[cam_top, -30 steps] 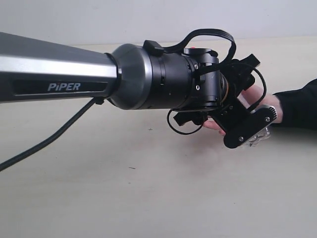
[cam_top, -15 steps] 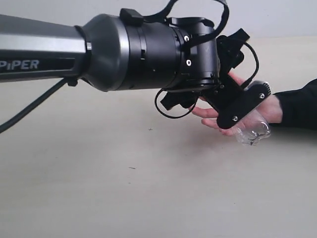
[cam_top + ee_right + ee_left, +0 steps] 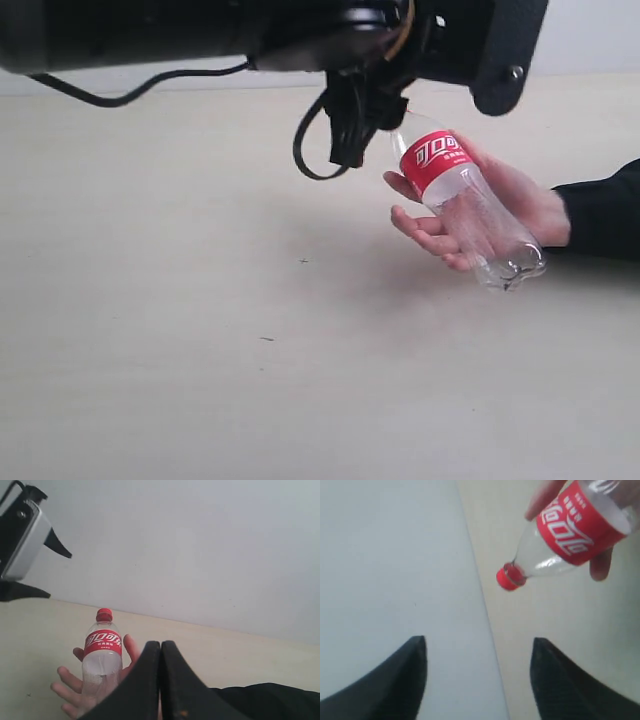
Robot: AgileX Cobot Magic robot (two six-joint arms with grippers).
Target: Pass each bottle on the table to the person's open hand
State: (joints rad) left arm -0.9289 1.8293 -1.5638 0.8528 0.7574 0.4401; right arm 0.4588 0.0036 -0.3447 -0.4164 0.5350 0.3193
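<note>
A clear bottle (image 3: 462, 200) with a red label and red cap lies tilted in the person's open hand (image 3: 525, 197), cap toward the upper left. My left gripper (image 3: 479, 642) hangs above it, open, with nothing between its fingers. One black finger (image 3: 505, 55) shows at the top of the exterior view. In the left wrist view the bottle (image 3: 570, 527) is well clear of the fingertips. My right gripper (image 3: 161, 646) is shut and empty, and looks at the bottle (image 3: 102, 652) and hand (image 3: 67, 687) from the front.
The pale beige table (image 3: 200, 350) spreads under the hand. A black sleeve (image 3: 600, 215) reaches in from the right. My left arm's body and cables (image 3: 340, 120) fill the top of the exterior view. A pale wall (image 3: 200, 545) stands behind the table.
My left gripper has risen up and away from the hand. The bottle stays in the person's palm. The right gripper has not moved.
</note>
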